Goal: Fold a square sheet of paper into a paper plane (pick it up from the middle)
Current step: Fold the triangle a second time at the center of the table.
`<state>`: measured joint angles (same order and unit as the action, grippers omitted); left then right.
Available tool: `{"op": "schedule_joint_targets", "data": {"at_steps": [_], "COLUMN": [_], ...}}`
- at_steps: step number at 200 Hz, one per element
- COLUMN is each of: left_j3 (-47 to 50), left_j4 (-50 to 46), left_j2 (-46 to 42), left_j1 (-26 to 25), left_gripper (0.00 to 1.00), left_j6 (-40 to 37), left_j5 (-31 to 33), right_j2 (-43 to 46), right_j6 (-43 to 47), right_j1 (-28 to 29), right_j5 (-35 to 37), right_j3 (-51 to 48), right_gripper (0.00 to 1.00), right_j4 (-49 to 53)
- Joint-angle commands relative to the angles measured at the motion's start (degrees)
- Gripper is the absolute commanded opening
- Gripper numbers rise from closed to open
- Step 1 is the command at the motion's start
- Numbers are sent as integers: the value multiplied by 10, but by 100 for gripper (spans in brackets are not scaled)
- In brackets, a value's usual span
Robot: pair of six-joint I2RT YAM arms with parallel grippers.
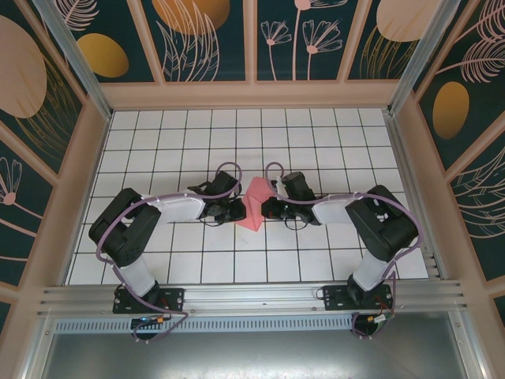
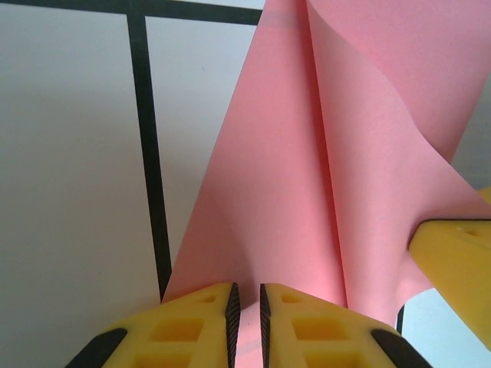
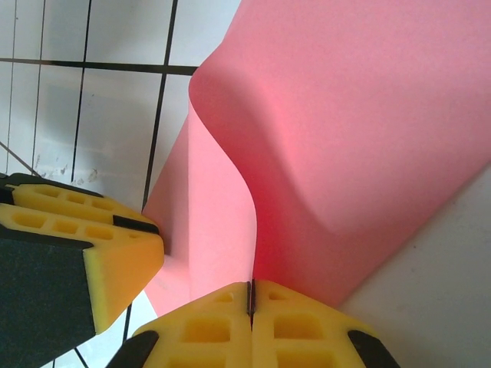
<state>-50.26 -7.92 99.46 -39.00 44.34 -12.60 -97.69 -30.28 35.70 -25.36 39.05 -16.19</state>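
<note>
tabletop point(image 1: 331, 142): white grid. the work sits about its middle, a bit toward the near edge and well clear of both side edges.

left arm point(image 1: 150, 217) and right arm point(image 1: 371, 217) both reach inward and meet nose to nose there.

sheet of paper point(image 1: 254, 207): held between the two, mostly lying on the tabletop, with one flap lifted and curled over by the right gripper. right wrist view shows a soft s-curve bulge and no sharp crease.

right gripper point(image 3: 252, 285): clamped tight on the sheet's edge, with no gap between the jaws.

left gripper point(image 2: 245, 295): jaws nearly together with a thin slot left. paper runs into the slot, but i can't tell whether the pads point(image 2: 232, 307) actually bite.

my read: we're mid-fold, bringing the halves together for the centre crease. how i'd run it:
- confirm the left clamp first. if it's slack, the sheet pivots on the right grip and the fold goes skew.
- move both wrists together, slowly and at the same height. don't pull apart, thin paper tears at the pinch.
- take the bulge out by lowering the fold line onto the tabletop, not by squeezing in air.
- check the edges line up before pressing. a crease set crooked stays.
</note>
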Motion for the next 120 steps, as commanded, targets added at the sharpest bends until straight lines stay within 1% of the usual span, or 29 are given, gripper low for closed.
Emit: {"op": "schedule_joint_targets", "data": {"at_steps": [1,120], "left_j3": [-5,-7], "left_j4": [-29,-30], "left_j2": [8,10], "left_j1": [3,3], "left_gripper": [20,20], "left_j6": [-8,-9], "left_j5": [9,9], "right_j2": [-11,-28], "right_j6": [14,30], "right_j1": [-3,-4], "right_j5": [5,4], "right_j3": [17,37], "right_gripper": [5,6], "right_j4": [6,29]}}
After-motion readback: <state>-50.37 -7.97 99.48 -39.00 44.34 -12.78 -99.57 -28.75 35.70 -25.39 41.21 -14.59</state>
